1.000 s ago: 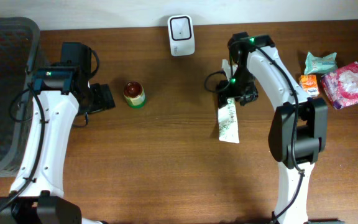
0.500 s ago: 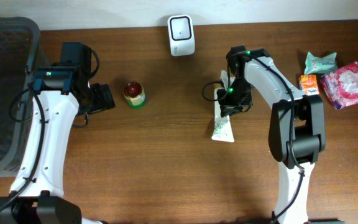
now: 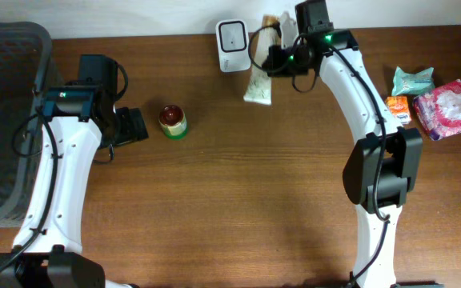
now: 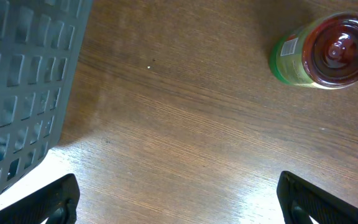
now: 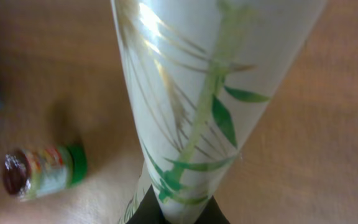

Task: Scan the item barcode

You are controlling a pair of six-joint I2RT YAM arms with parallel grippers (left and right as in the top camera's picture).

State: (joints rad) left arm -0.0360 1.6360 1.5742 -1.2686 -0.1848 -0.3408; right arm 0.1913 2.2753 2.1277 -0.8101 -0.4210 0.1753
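Packet (image 3: 259, 80), one, clenched in right claw (image 3: 275, 58) beside one scanner (image 3: 234, 34); left claw (image 4: 179, 198) released; one jar (image 3: 173, 122).

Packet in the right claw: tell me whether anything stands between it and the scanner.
Nothing visible does. The packet, gripped by the right claw, hangs right beside the white scanner, with no object between them. The jar stands well off to the side, out of the way.

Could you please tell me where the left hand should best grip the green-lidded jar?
Probably across its round glass base, coming down from above: the jar seems to stand upside down with free space around it, beside the open left hand.
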